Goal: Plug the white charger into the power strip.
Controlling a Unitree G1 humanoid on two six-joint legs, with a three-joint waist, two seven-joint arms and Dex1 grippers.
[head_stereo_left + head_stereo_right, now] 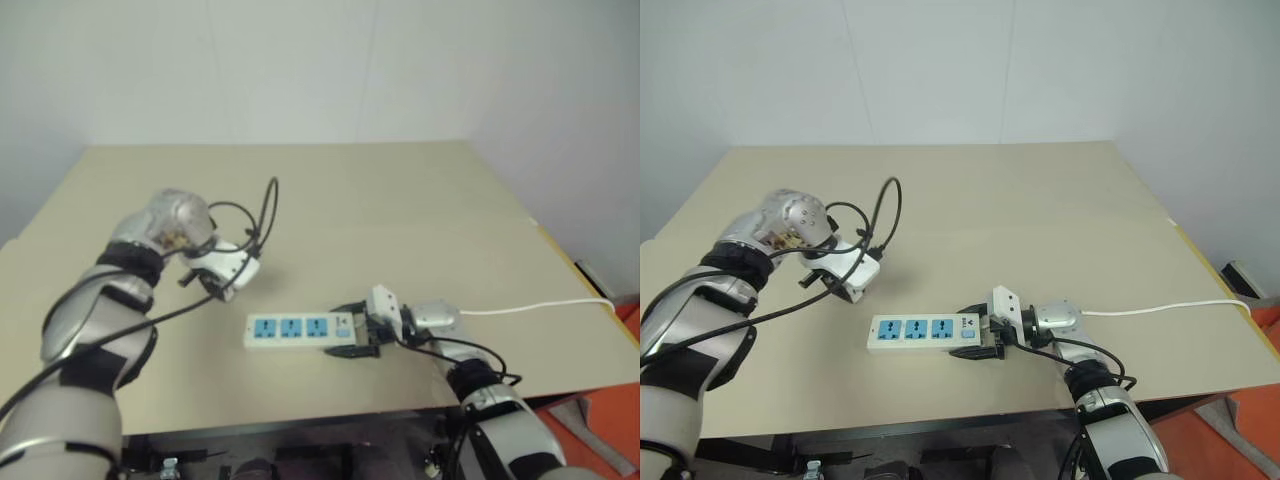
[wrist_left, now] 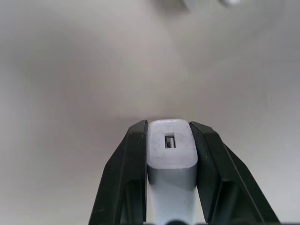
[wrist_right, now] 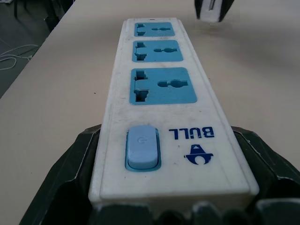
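The white charger [image 2: 171, 152] sits clamped between the two black fingers [image 2: 129, 173] of the left hand [image 1: 222, 283], its USB port end facing outward (the slot shows plainly in the left wrist view). That hand hangs above the tan counter [image 1: 400, 200], pointing steeply down, near the socket end of the power strip [image 1: 298, 329] but apart from it. The strip lies flat on the counter, three blue socket faces up, a pale blue switch [image 3: 142, 146] at its near end. The right hand [image 1: 357, 333] is closed on that switch end, one finger on each long side. A thin white cord [image 1: 540, 307] trails off across the counter toward the right edge.
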